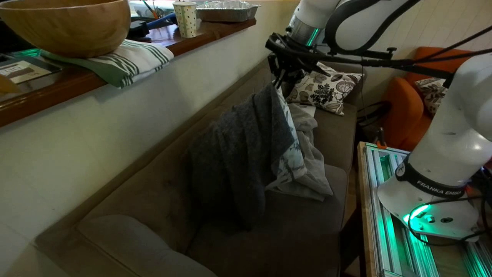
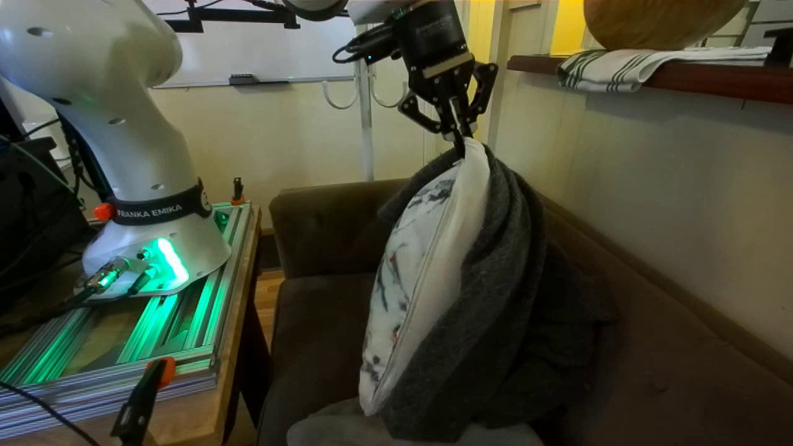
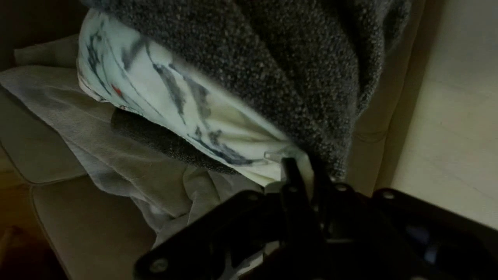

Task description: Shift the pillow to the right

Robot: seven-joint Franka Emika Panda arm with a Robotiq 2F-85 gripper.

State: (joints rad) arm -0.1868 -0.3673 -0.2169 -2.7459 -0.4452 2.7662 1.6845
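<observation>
In both exterior views, the brown upholstered sofa surface is sunk in shadow, while silver metal rails are washed green by light from the white rounded robot base. In the dim wrist view, the black jointed end effector is blurred along the lower edge.

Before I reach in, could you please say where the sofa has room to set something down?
In an exterior view, the sofa seat is bare between the dark gray blanket and the near armrest; another patch lies between the leaf-print pillow and the light gray cloth. Mid-sofa is crowded: blanket, cloth and the white printed pillow, pinched by the gripper.
</observation>
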